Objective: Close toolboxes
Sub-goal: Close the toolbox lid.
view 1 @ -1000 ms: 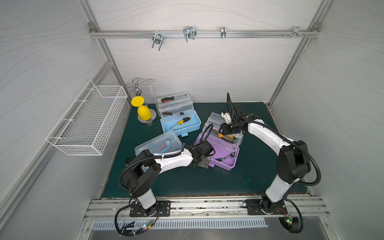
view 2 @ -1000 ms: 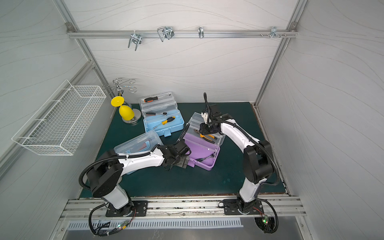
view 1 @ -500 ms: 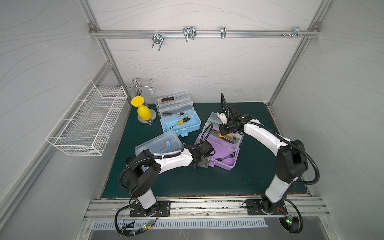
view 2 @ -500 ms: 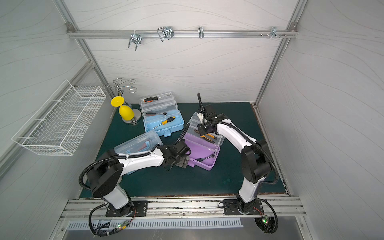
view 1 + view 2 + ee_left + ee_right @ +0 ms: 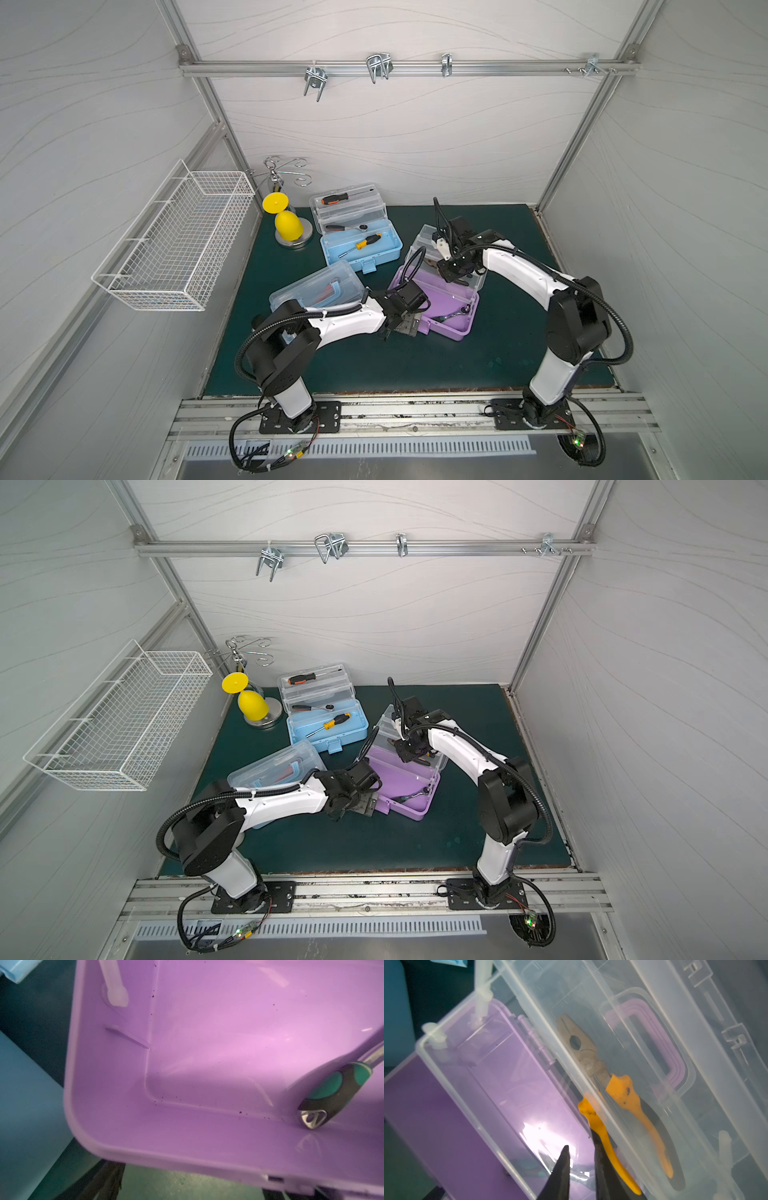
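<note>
The purple toolbox [image 5: 446, 301] lies open, its clear lid [image 5: 424, 245] tipped back. Orange-handled pliers [image 5: 591, 1059] lie in its clear tray and a green-handled ratchet [image 5: 332, 1093] lies in its base [image 5: 207, 1043]. My left gripper [image 5: 404, 329] is open at the base's front corner, its fingers [image 5: 104, 1180] wide apart below the rim. My right gripper [image 5: 580, 1147] hangs over the tray [image 5: 455, 270], narrowly open beside a pliers handle, nothing seen between its fingertips. A light-blue toolbox [image 5: 365, 259] stands open behind. Another toolbox [image 5: 316, 286] lies shut at the left.
A white wire basket [image 5: 178, 241] hangs on the left wall. A yellow cup [image 5: 286, 222] sits upturned on a metal stand at the back left. Screwdrivers lie in the open blue box. Metal hooks hang from the top rail [image 5: 374, 68]. The green mat [image 5: 415, 365] covers the table.
My right gripper has shifted lower over the purple toolbox's tray. The left arm and the toolboxes have not moved.
</note>
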Controlling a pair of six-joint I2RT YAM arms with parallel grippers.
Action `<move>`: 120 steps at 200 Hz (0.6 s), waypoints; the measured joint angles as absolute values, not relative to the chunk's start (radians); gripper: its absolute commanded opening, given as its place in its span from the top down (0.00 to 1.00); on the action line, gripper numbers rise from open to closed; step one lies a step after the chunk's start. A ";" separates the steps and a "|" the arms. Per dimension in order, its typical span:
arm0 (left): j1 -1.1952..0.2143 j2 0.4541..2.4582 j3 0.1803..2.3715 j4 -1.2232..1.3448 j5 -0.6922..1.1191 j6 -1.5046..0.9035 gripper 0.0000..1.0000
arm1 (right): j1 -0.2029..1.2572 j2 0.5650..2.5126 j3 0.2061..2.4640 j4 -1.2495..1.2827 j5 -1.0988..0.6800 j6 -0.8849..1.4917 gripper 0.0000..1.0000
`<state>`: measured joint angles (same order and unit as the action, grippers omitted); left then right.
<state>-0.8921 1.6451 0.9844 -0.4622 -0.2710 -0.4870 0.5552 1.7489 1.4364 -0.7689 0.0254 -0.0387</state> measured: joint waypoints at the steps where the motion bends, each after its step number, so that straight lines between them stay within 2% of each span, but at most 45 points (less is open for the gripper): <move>1: -0.892 1.644 0.984 -0.462 -0.271 -0.487 0.03 | 0.555 1.747 1.436 -0.768 0.025 -0.042 0.70; 9: -0.892 1.641 0.983 -0.461 -0.273 -0.487 0.03 | 0.557 1.732 1.435 -0.762 0.026 -0.054 0.65; 21: -0.892 1.638 0.983 -0.461 -0.273 -0.487 0.03 | 0.557 1.708 1.435 -0.752 0.034 -0.079 0.63; 78: -0.892 1.621 0.971 -0.452 -0.278 -0.490 0.02 | 0.556 1.686 1.435 -0.700 0.120 -0.240 0.60; 120: -0.892 1.586 0.952 -0.450 -0.300 -0.495 0.02 | 0.541 1.709 1.435 -0.698 0.098 -0.304 0.60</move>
